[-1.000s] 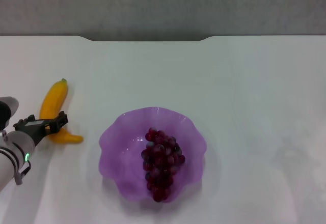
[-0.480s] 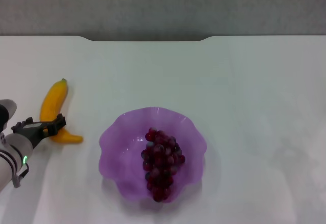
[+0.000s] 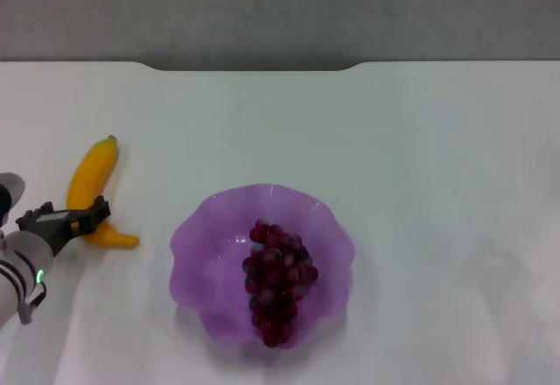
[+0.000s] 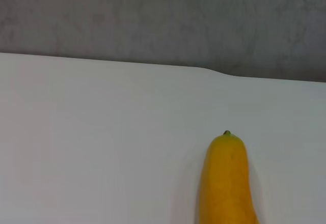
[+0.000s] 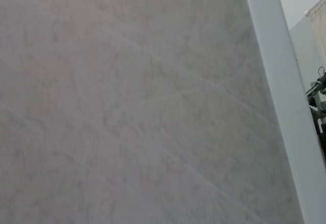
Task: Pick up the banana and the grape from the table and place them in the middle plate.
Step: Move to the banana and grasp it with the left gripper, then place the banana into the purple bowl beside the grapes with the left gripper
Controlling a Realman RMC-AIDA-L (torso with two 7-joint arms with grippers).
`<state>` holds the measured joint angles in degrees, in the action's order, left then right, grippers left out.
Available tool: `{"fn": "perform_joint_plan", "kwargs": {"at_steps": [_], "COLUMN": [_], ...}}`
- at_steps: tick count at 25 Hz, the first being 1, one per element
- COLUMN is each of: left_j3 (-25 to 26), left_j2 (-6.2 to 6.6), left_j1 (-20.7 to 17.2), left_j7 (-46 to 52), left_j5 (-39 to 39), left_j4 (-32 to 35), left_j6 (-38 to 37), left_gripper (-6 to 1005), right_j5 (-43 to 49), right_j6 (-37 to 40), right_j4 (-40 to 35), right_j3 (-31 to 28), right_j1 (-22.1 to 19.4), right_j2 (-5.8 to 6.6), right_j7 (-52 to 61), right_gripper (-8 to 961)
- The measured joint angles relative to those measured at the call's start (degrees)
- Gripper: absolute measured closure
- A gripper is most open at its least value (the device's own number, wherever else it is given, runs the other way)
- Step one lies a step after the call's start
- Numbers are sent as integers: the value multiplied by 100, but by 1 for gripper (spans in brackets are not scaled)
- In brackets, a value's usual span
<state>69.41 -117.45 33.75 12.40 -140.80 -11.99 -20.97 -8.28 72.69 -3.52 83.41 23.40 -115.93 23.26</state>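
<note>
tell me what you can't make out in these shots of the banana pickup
- Left gripper, head view: it sits over the banana, but whether its fingers are open or shut on the fruit can't be told.
- Banana, left wrist view: its lower part is cut off by the picture edge.
- Right gripper: in no view; the right wrist view shows mostly a grey panel.
- Grape in the middle plate, head view: its underside is hidden by the bunch itself.

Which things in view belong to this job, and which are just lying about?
Belonging to the job:
- banana, on the table, left of the plate
- grape, already in the middle plate
- left pincer, at the banana's near end

Lying about:
- nothing else on the table; only the grey wall behind it
</note>
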Motion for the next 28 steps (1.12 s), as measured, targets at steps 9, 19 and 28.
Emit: {"fn": "perform_joint_plan", "kwargs": {"at_steps": [9, 19, 28], "left_j3": [-7, -7, -6], "left_j2": [3, 3, 3], "left_j1": [0, -45, -71], "left_j7": [-29, -43, -43], "left_j5": [0, -2, -1], "left_j4": [4, 4, 4], "left_j6": [-4, -95, -136], "left_gripper": [128, 322, 495], "right_j5": [2, 11, 11], "right_j6": [0, -6, -40], "right_j4": [0, 0, 2], "right_j3": [0, 0, 0], "right_j1": [6, 7, 7], "right_j2": [0, 0, 0], "right_j7": [4, 4, 4], "right_gripper": [954, 954, 954]}}
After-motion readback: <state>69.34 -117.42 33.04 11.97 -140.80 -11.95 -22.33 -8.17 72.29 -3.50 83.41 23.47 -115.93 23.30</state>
